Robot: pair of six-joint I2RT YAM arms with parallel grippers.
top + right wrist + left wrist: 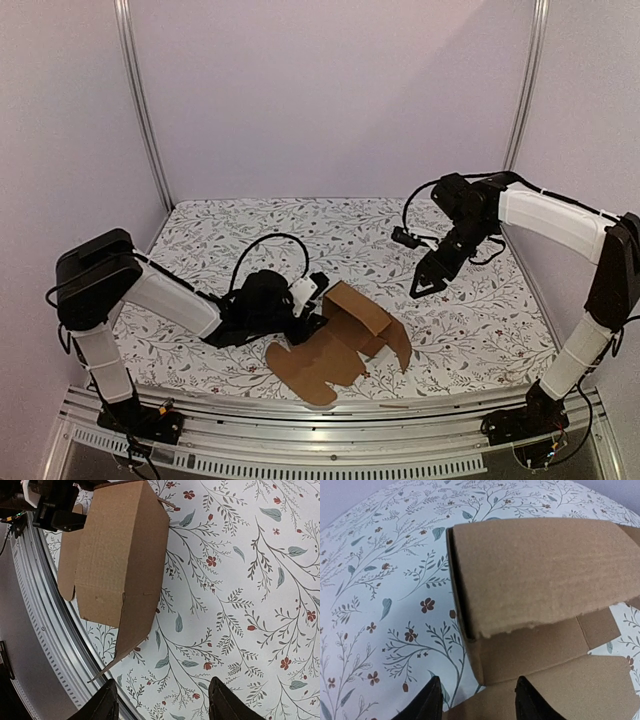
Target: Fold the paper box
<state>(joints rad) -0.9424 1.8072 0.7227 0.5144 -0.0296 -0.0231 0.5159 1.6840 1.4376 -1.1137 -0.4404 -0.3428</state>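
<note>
The paper box (345, 335) is plain brown cardboard, partly folded. A raised box-shaped part stands at the back, and flat flaps with rounded tabs spread toward the front edge. My left gripper (318, 318) is open right at the box's left side. In the left wrist view its gripper (479, 702) has one finger over the cloth and one over a flat panel, with the raised box part (540, 575) just ahead; it grips nothing. My right gripper (428, 288) is open and empty, raised above the cloth to the right of the box. The right wrist view shows its gripper (162, 705) and the box (120, 555) farther off.
A floral cloth (480, 330) covers the table. A metal rail (330, 415) runs along the front edge and also shows in the right wrist view (30, 630). White walls and frame posts (145, 110) enclose the back and sides.
</note>
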